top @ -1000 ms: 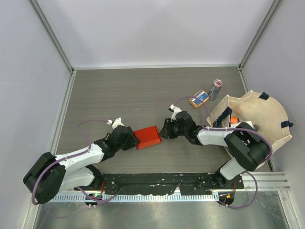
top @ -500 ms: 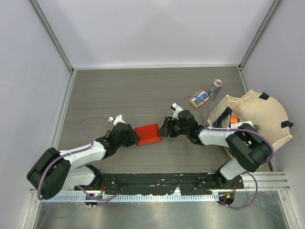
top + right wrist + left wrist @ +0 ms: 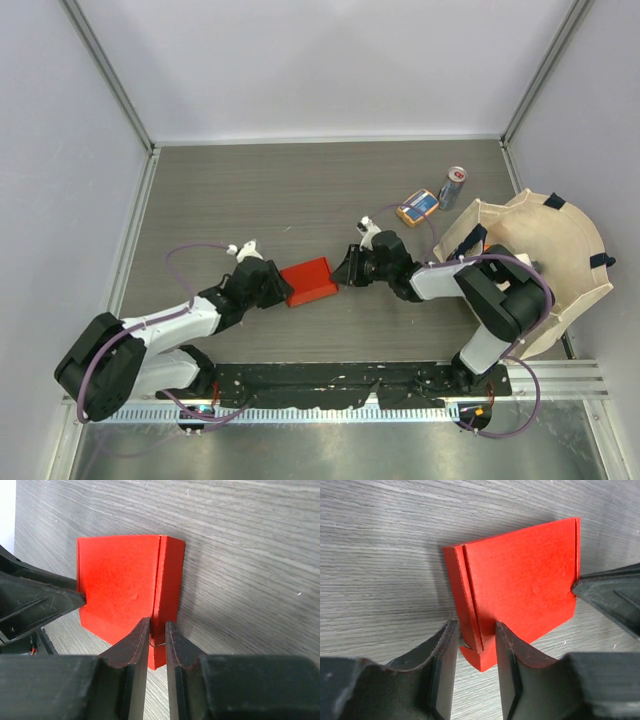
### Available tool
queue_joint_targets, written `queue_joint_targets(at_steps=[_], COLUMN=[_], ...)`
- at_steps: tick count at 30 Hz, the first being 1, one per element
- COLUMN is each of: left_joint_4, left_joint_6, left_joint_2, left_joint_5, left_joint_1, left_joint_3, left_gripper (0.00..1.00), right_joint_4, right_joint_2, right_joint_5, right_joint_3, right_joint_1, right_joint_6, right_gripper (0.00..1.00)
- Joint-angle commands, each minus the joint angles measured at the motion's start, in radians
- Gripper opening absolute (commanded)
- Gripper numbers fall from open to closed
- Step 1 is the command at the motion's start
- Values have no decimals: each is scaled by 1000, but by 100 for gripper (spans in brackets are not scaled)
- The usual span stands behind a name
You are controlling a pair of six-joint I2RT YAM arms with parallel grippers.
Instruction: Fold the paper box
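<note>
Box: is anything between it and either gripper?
Nothing visible does. The left gripper already straddles one edge of the box, and the right gripper pinches the opposite edge.

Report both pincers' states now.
Left pincer: partly open around the paper box edge.
Right pincer: closed on the paper box's opposite edge.

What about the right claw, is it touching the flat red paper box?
Touching. The right wrist view shows the right gripper pinching the flat red paper box by its folded edge.
</note>
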Motion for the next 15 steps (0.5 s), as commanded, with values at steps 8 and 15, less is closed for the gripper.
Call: queue_joint_targets(at_steps=[8, 15], left_joint_4=[-76, 74], left_joint_6=[70, 44], left_joint_2=[-161, -126], left_joint_5=[57, 130], left_joint_1=[66, 109], left_joint_3=[-20, -66], left_gripper=[79, 84], right_joint_4=[42, 73], right_joint_2=[83, 111], right_joint_5=[-24, -35], right_joint_3=[-6, -18], right_joint_1=[-42, -79], right_joint_6=[-13, -3], right_gripper=[17, 16])
